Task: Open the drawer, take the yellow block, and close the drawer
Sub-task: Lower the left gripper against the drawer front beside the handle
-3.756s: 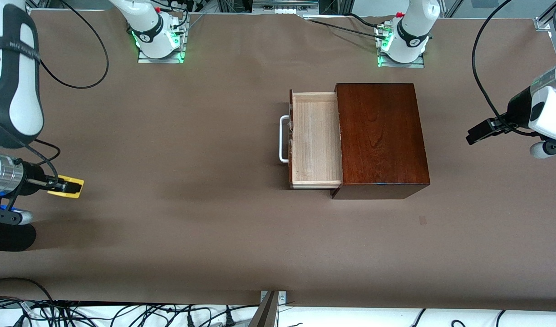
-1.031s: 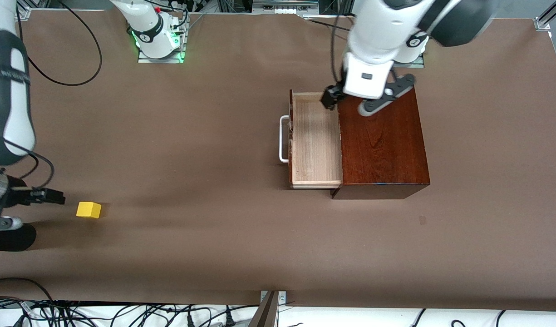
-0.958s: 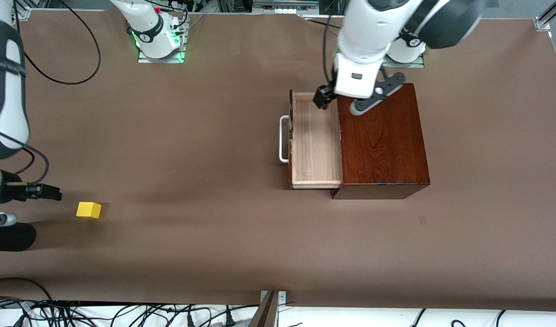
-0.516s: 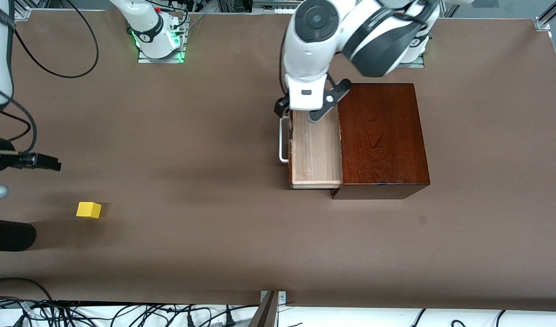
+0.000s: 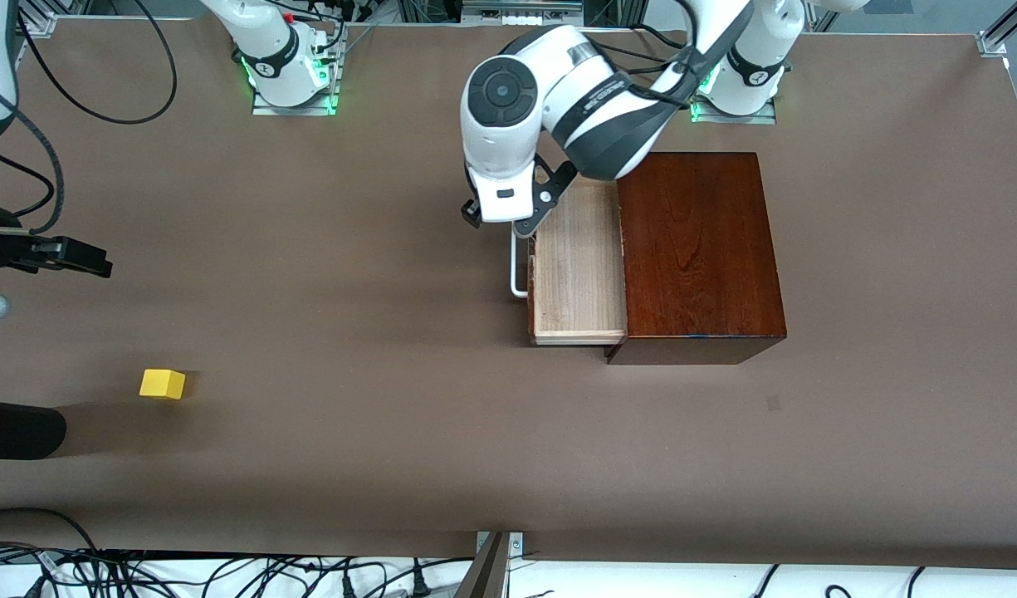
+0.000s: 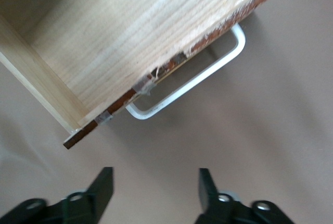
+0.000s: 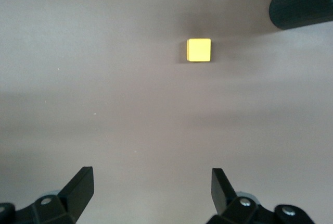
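The drawer (image 5: 579,274) stands pulled out of the dark wooden box (image 5: 699,249), its pale tray bare inside, its white handle (image 5: 518,266) toward the right arm's end. My left gripper (image 5: 498,223) hangs open over the table just in front of the handle (image 6: 192,81), by the handle's end nearer the bases; nothing is between its fingers (image 6: 104,182). The yellow block (image 5: 162,384) lies alone on the table near the right arm's end. My right gripper (image 5: 101,266) is open, up off the table and apart from the block (image 7: 199,50).
A black cylinder (image 5: 18,428) lies at the table's edge beside the yellow block, nearer the front camera, also seen as a black cylinder (image 7: 302,8) in the right wrist view. Cables run along the front edge. Both arm bases stand at the table's top edge.
The left arm swung from beside the box to in front of the drawer handle, fingers narrowing slightly. The right gripper drew away from the block, which it let go and which now lies on the table.
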